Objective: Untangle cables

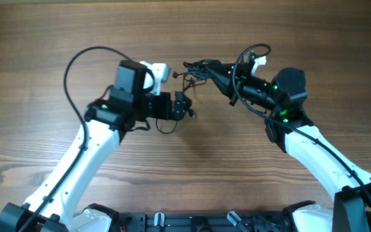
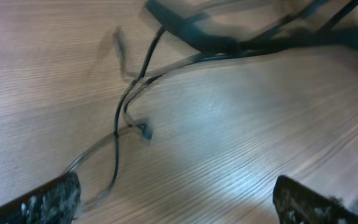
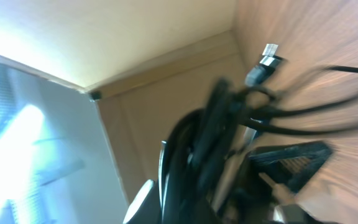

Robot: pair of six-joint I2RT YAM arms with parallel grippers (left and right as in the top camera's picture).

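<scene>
The cables (image 1: pixel 195 69) are thin dark cords bunched in a small tangle at the table's back middle, with one loose loop (image 1: pixel 166 125) trailing toward the front. My right gripper (image 1: pixel 212 68) points left and is shut on the tangle, holding it high above the wood. In the blurred right wrist view the bundle (image 3: pixel 229 118) crosses the jaws (image 3: pixel 241 155), and a silver-tipped plug (image 3: pixel 265 61) sticks out. My left gripper (image 1: pixel 184 106) is open and empty just below the tangle. The left wrist view shows its jaws (image 2: pixel 179 202) wide apart, with thin strands (image 2: pixel 120 121) and a small plug (image 2: pixel 145 131) hanging above the wood.
The wooden table (image 1: pixel 44 38) fills the view. Thick black arm cables (image 1: pixel 76 61) arc over the left arm and loop at the right wrist (image 1: pixel 250 55). A wall corner and a bright window (image 3: pixel 17 137) show in the right wrist view.
</scene>
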